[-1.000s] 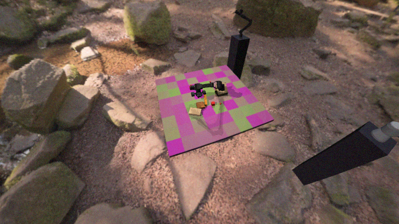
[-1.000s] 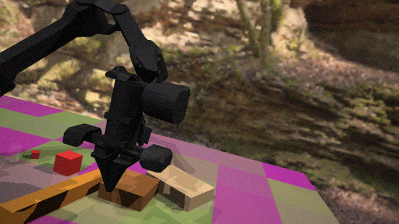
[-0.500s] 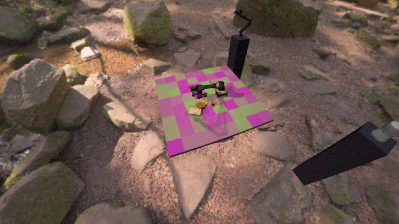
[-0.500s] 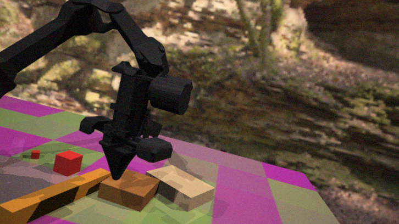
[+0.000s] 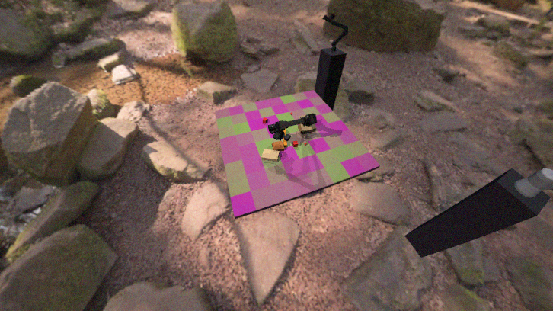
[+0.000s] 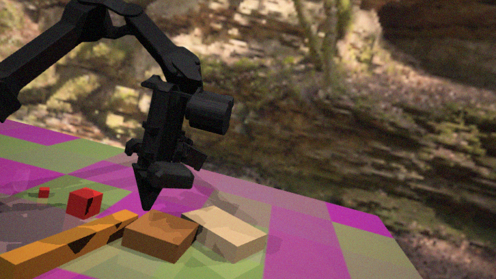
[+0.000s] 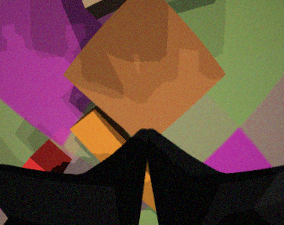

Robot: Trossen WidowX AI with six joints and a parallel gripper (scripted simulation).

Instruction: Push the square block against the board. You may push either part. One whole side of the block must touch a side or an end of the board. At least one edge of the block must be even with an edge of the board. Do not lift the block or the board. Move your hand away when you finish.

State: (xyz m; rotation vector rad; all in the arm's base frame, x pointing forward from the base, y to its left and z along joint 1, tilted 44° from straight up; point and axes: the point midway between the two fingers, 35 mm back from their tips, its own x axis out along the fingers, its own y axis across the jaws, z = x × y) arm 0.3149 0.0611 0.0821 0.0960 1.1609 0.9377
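The square block is brown and lies flat. The board is a long orange bar lying flat, one long side beside a side of the block. In the wrist view a thin dark strip shows between their top faces; I cannot tell if they touch. The block's corner reaches past the board's end, so those edges are not even. My gripper is shut and empty, its tips seemingly above table height close to the block. It hides part of the board in the wrist view.
A tan block lies close beyond the brown block. A red cube and a smaller red cube lie on the board's other side. Another red cube lies farther back.
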